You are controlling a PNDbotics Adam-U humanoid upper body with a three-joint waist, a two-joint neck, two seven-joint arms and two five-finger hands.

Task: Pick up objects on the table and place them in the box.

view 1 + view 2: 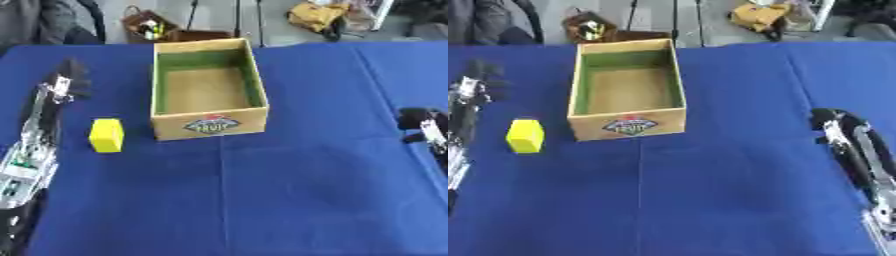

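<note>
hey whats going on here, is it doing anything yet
Nothing is being held at the moment. A yellow block sits on the blue table just left of an open cardboard box, which looks empty inside. The robot's left hand hovers beyond the block near the table's left edge, and its right hand is off to the right, away from both. The block has not yet gone into the box.

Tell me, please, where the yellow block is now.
The yellow block lies on the blue table at the left, just left of the cardboard box's front corner and apart from it, near the left hand.
</note>
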